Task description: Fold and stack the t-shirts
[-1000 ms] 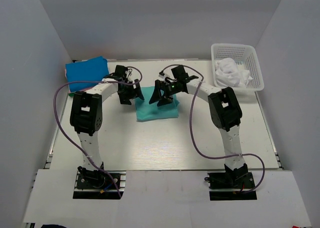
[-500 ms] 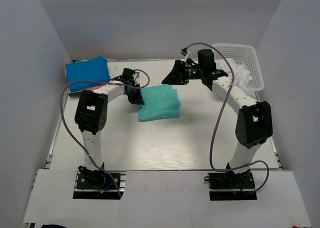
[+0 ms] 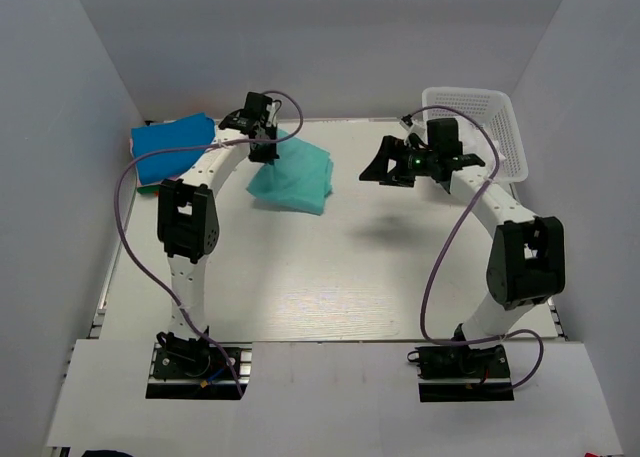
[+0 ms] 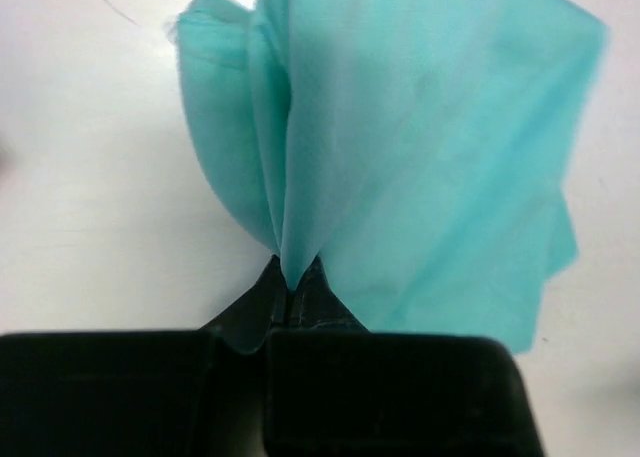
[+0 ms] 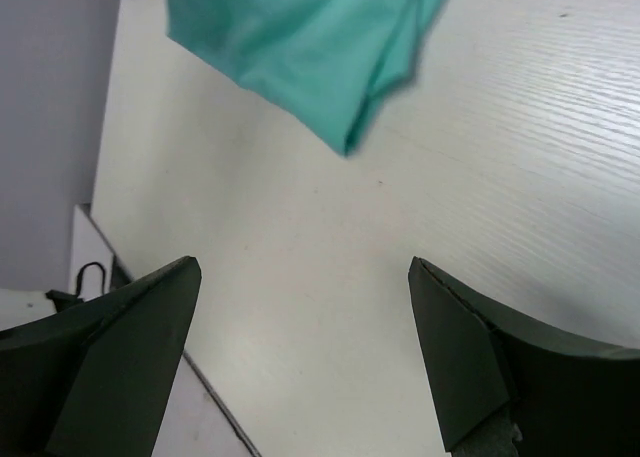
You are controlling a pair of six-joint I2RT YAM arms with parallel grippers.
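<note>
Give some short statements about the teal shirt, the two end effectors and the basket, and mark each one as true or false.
1. The left end effector is shut on the teal t-shirt. True.
2. The right end effector holds a corner of the teal t-shirt. False: it stands wide open and holds nothing.
3. The white basket stands at the far right corner of the table. True.
4. The blue t-shirt lies inside the basket. False: it lies at the far left corner of the table, outside the basket.
</note>
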